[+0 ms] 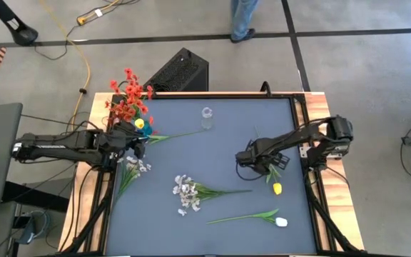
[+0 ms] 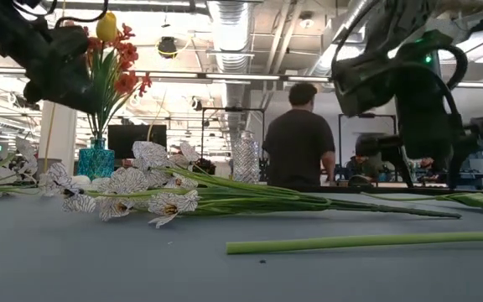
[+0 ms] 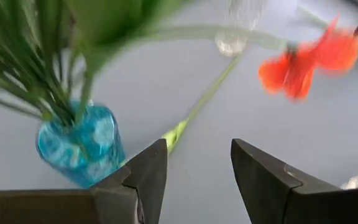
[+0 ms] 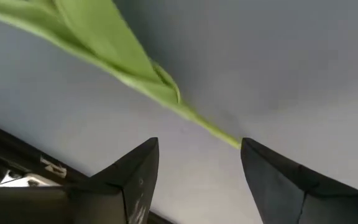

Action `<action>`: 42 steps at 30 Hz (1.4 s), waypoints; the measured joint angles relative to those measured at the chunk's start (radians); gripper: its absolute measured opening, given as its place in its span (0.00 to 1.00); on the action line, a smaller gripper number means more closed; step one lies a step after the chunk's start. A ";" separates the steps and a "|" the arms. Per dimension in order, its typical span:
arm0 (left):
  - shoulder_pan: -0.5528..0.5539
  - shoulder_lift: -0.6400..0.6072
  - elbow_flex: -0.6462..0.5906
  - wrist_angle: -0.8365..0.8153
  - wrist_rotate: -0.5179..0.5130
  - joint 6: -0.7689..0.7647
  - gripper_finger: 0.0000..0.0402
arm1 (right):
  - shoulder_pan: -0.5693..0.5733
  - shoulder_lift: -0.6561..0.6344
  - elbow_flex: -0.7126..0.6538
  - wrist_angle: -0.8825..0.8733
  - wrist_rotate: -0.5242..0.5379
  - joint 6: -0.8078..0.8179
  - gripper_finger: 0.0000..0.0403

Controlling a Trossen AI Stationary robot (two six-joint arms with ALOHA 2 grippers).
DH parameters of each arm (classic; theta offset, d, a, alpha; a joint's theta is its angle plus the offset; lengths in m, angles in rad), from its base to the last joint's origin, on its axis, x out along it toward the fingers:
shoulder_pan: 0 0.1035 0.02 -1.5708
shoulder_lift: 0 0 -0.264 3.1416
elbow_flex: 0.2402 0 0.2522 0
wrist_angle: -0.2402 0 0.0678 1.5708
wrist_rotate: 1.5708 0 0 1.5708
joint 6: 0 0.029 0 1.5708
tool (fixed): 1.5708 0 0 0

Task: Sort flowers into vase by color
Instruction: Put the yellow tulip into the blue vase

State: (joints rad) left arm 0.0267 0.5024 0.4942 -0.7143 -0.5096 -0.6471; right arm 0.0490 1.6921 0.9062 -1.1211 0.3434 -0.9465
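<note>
Left gripper point(image 1: 135, 135), jaws spread, hovers beside the blue vase point(image 3: 79, 144) holding red flowers point(image 1: 127, 100) far left, while the spread right gripper point(image 1: 262, 165) straddles a yellow tulip point(image 1: 277, 188) stem, needing closure next.

This looks like a robotics lab or open industrial workspace. Exposed silver ducts point(image 2: 241, 25) and strip lights run along the bare ceiling, the floor point(image 1: 362, 64) is polished concrete with dark seams, a yellow cable point(image 1: 84, 57) trails across it, and a person point(image 2: 296, 138) stands among monitors point(image 2: 137, 138) and metal frames behind the table point(image 1: 212, 171).
</note>
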 joint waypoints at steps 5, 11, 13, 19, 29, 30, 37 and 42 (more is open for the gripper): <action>-0.050 0.043 0.000 -0.015 -0.015 -0.035 0.42 | 0.024 0.076 0.001 0.034 0.005 -0.051 0.59; -0.164 0.060 0.000 -0.014 -0.070 -0.101 0.42 | 0.061 0.127 0.004 0.060 0.051 -0.072 0.48; -0.212 0.060 0.000 -0.014 -0.083 -0.127 0.42 | 0.069 0.121 0.003 0.063 0.053 -0.072 0.41; -0.320 0.069 -0.006 -0.050 -0.125 -0.258 0.42 | 0.068 0.075 -0.001 0.050 0.003 -0.077 0.11; -0.424 0.074 -0.006 -0.029 -0.028 -0.263 0.42 | 0.084 -0.085 0.030 0.022 -0.045 0.045 0.05; -0.437 0.074 -0.006 -0.009 -0.014 -0.247 0.42 | 0.088 -0.112 0.038 0.023 -0.047 0.055 0.04; -0.549 0.095 -0.007 0.262 0.027 0.001 0.42 | 0.087 -0.319 0.112 0.136 -0.155 0.183 0.04; -0.599 0.180 -0.007 0.523 0.006 0.236 0.42 | 0.089 -0.437 0.117 0.515 -0.336 0.409 0.04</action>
State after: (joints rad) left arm -0.5724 0.6821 0.4873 -0.1910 -0.5037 -0.4112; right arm 0.1383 1.2548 1.0229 -0.6064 0.0073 -0.5377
